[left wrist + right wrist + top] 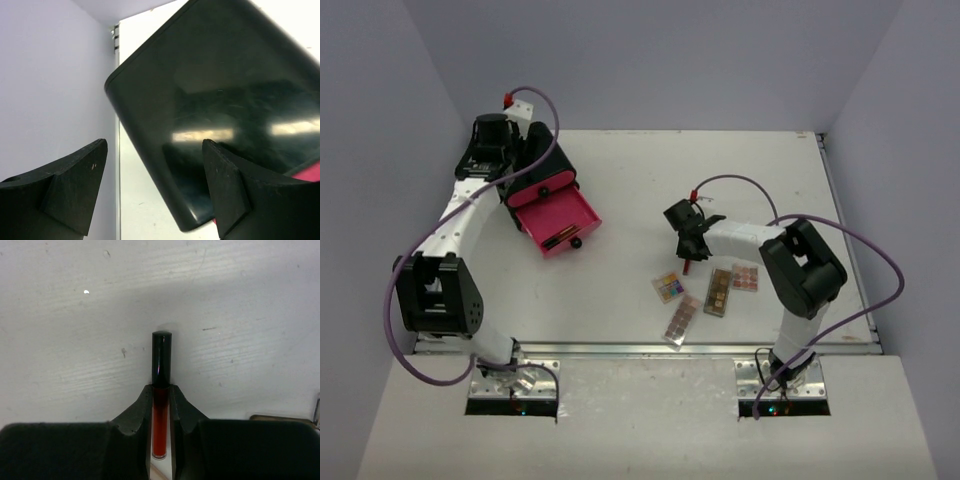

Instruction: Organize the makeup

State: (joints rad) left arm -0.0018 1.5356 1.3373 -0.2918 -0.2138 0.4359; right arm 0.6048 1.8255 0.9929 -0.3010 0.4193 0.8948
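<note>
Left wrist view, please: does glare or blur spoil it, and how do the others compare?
Left wrist: the glossy black box mirrors two light streaks; the near fingers are dark and slightly soft. Right wrist: the red stick is sharp, a thin highlight on its cap. Top external: even light, soft shadows, no glare.

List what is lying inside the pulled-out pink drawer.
Two slim dark sticks lie near the front of the pink drawer; nothing else shows on its visible floor. Its back end runs into the black box, so anything there is covered.
</note>
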